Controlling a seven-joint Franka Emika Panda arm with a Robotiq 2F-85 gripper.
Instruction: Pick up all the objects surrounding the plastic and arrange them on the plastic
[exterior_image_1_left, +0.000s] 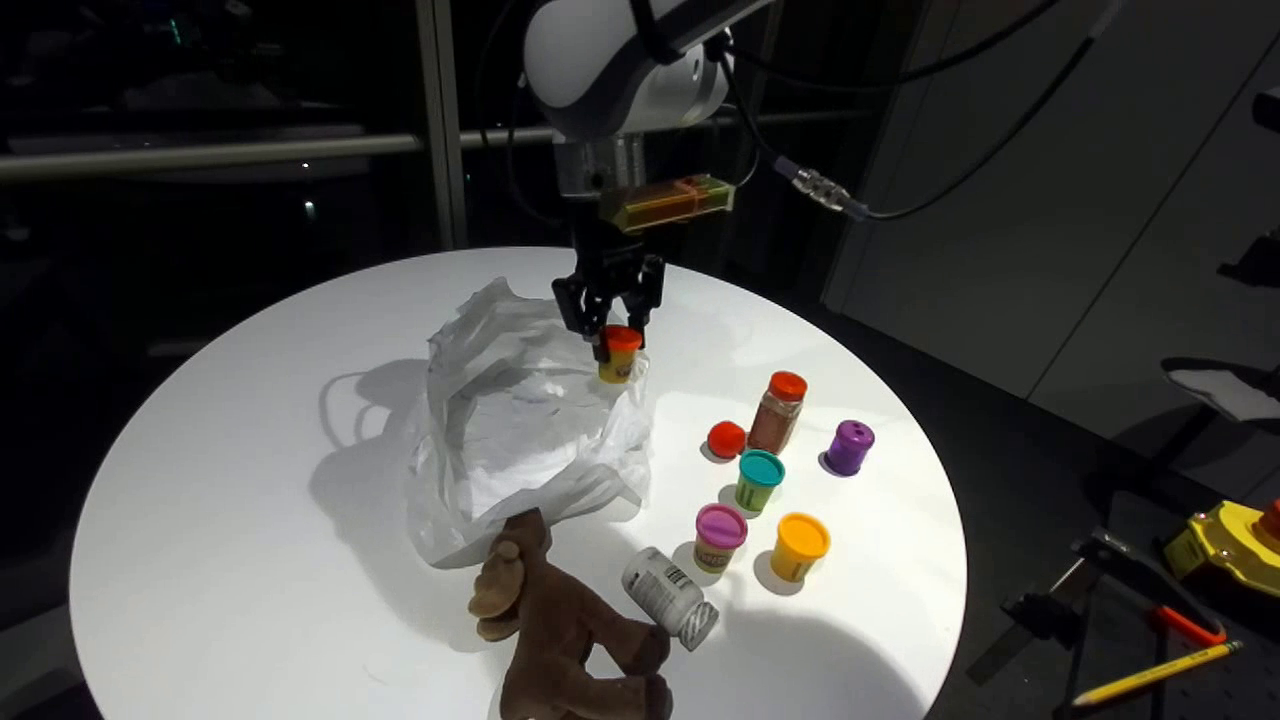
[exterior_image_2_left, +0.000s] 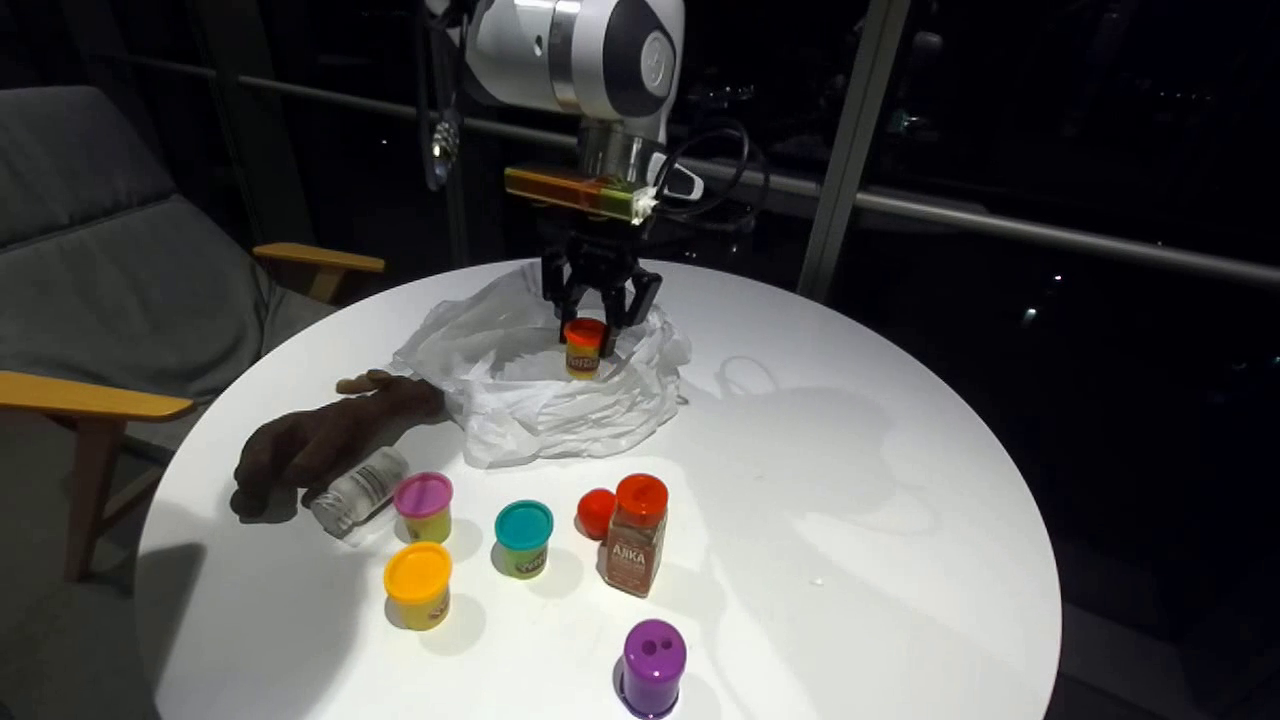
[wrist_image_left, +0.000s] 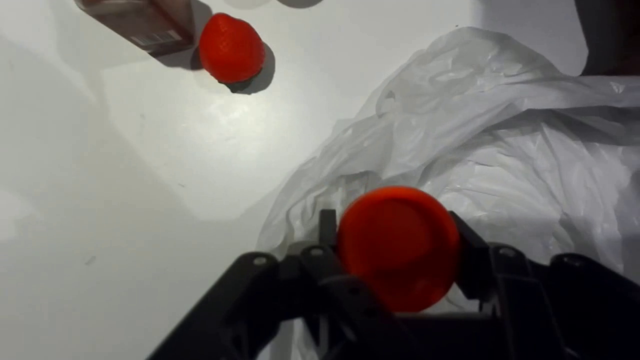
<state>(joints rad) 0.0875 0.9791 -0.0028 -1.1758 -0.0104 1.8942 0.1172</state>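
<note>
The task looks to be at an early stage: no object shows at rest on the plastic bag (exterior_image_1_left: 525, 430), which sits crumpled and gaping left of centre in an exterior view, on the round white table (exterior_image_1_left: 230, 480). The claw (exterior_image_1_left: 620, 347), at upper centre, is partly spread, about a tub's width, and grips a red-lidded tub (exterior_image_1_left: 617, 366); the wrist view shows the lid between its fingers (wrist_image_left: 327, 223). That tub is at the bag's upper-right edge in the frame; whether its base touches the plastic I cannot tell. Setting it down seems to be the step in hand.

Eight things remain outside. At lower centre lies the brown plush toy (exterior_image_1_left: 550, 620), one end appearing to meet the bag's lower edge, with a whitish bottle (exterior_image_1_left: 668, 595) on its side to the right. Right of centre stand a pink-lidded tub (exterior_image_1_left: 719, 540), an orange-lidded tub (exterior_image_1_left: 798, 548) and a teal-lidded tub (exterior_image_1_left: 758, 484). Above these are a red strawberry-like item (exterior_image_1_left: 726, 440) and a red-capped jar (exterior_image_1_left: 776, 415), side by side, with a purple container (exterior_image_1_left: 849, 449) farthest right.
</note>
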